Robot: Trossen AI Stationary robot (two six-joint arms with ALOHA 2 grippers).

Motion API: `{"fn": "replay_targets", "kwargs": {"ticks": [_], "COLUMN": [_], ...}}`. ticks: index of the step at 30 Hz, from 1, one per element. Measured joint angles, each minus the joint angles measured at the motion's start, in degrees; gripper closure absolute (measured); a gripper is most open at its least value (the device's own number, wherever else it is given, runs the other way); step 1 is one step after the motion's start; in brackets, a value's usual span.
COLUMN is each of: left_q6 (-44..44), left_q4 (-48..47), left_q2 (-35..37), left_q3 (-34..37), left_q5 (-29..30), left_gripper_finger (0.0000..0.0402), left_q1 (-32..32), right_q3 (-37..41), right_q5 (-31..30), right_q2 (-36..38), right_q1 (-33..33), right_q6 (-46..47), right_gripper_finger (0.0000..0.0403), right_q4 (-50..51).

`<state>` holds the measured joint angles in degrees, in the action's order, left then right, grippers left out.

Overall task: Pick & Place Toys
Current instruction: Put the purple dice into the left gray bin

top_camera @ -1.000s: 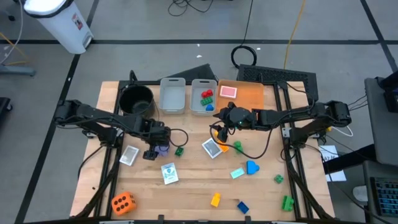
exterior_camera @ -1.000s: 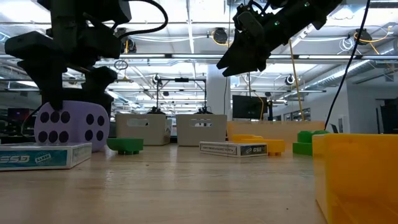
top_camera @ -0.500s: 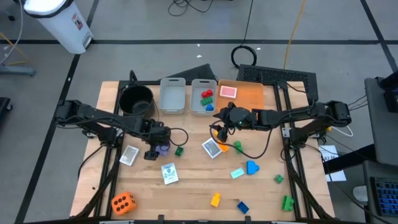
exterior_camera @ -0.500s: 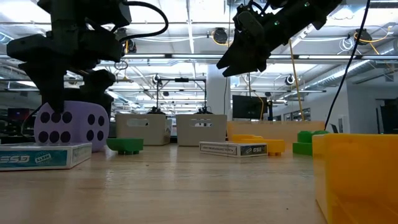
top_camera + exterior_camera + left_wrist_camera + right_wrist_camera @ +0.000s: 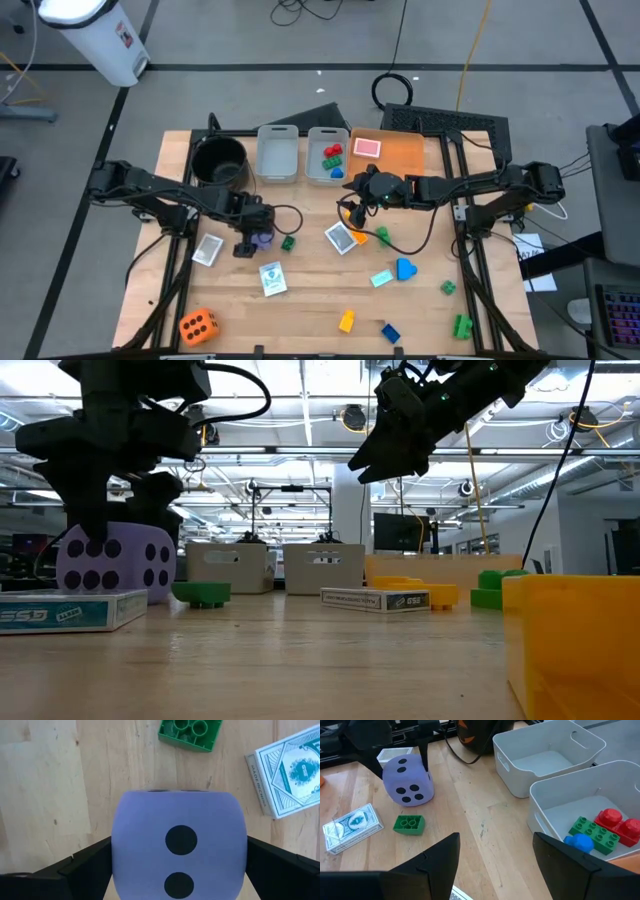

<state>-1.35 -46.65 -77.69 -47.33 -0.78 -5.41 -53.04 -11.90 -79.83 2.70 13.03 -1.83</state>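
Spanning the scene, the wooden tabletop (image 5: 310, 300) carried everything else. At its far edge sat a black bucket (image 5: 219, 158), an empty grey bin (image 5: 279, 153), a second grey bin (image 5: 326, 160) with red, green and blue bricks inside, and a flat orange tray (image 5: 400, 152) bearing a red card (image 5: 366, 148). Above the tabletop just in front of the second bin, the right tool (image 5: 358, 186) hung raised with its fingers partly open and nothing between them. The left tool (image 5: 250, 238) was lowered over the purple die (image 5: 262, 238), its two fingers standing open on either side of the die; whether they touched its faces could not be told. The purple die (image 5: 179, 847) rested on the tabletop near the middle left, with a small green brick (image 5: 190, 732) just beside it and a card pack (image 5: 290, 770) near it. An orange die (image 5: 197, 325) lay at the near left corner. Other card packs lay at the left (image 5: 207, 250) and centre (image 5: 341, 238). Smaller bricks were scattered to the near right: blue (image 5: 405, 268), yellow (image 5: 347, 321) and green (image 5: 462, 325).
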Motion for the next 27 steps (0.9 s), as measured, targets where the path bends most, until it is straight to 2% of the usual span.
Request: {"fn": "replay_targets", "kwargs": {"ticks": [6,14,22,27], "left_q6": [-2.3,-3.9,-7.0,-6.9], "left_q4": [0.1,0.3,-0.2,-0.5], "left_q2": [0.0,0.0,-0.2,-0.2], "left_q3": [0.0,0.0,-1.6,-4.9], "left_q5": [0.0,0.0,-0.2,-1.1], "left_gripper_finger": [0.0005,0.0049,0.0039,0.0052], "left_q1": [0.0,0.0,0.0,0.6], "right_q3": [0.0,0.0,0.0,0.0], "right_q5": [0.0,0.0,0.0,0.0], "right_q2": [0.0,0.0,0.0,0.0], "right_q1": [0.0,0.0,0.0,0.0], "right_q6": [0.0,0.0,0.0,0.3], "right_gripper_finger": [0.0161,0.0161,0.0161,0.0161], "right_q4": [0.0,0.0,0.0,0.0]}}
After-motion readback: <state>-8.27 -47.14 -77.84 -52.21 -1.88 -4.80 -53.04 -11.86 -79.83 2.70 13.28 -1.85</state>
